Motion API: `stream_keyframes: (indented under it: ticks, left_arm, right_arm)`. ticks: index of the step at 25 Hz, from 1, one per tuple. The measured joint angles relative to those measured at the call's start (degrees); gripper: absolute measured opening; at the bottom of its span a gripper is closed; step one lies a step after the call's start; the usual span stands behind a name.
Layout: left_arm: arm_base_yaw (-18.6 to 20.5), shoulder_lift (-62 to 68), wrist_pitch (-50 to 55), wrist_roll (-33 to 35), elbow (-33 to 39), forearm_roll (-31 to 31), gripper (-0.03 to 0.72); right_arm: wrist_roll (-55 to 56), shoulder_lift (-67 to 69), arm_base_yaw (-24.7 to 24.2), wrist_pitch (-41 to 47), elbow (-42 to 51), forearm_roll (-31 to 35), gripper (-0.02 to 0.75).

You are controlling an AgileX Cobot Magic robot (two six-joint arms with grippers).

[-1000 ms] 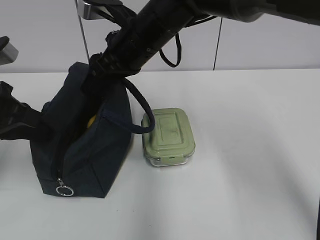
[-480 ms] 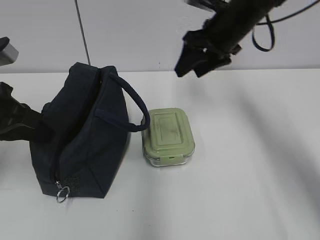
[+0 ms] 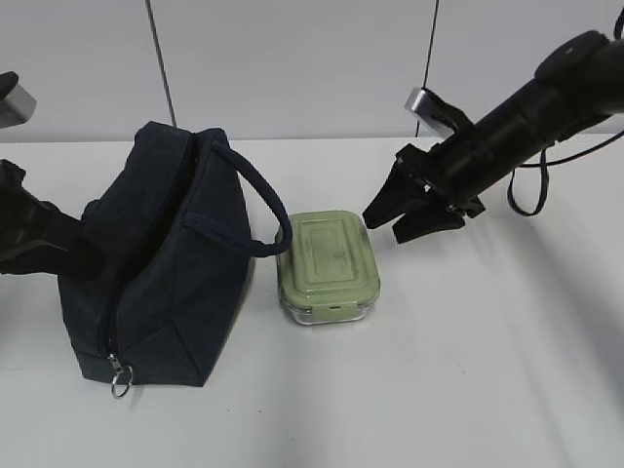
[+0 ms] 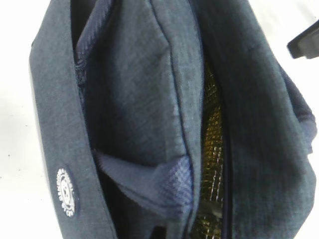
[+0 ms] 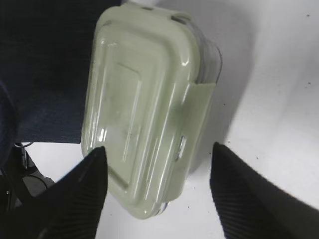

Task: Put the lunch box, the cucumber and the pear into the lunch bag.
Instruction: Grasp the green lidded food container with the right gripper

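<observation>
Right hand (image 3: 398, 216) spread open, just right of lunch box (image 3: 329, 265). Lunch bag (image 3: 161, 268) upright at bench's (image 3: 487, 370) left side. Left hand's state: cannot tell.

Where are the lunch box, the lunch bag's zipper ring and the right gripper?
lunch box (image 3: 328, 255): exterior view, middle of its green lid.
zipper ring (image 3: 119, 387): exterior view, silver ring at the bag's lower front corner.
right gripper (image 3: 400, 222): exterior view, between its open fingertips.
</observation>
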Motion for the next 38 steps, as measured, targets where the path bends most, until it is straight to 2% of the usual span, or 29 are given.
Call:
stream_keyframes:
  ticks: [5, 10, 38]
  left_arm:
    - [0.0, 0.0, 0.2, 0.0, 0.0, -0.3, -0.017]
    - [0.0, 0.0, 0.3, 0.0, 0.0, -0.5, -0.017]
    - [0.0, 0.0, 0.0, 0.0, 0.0, -0.9, -0.017]
  right_arm:
    - [-3.4, 4.3, 0.0, -0.1, 0.1, 6.0, 0.503]
    - [-5.6, 6.3, 0.0, -0.5, 0.2, 9.0, 0.503]
    - [-7.4, 6.5, 1.2, -1.7, 0.3, 9.3, 0.503]
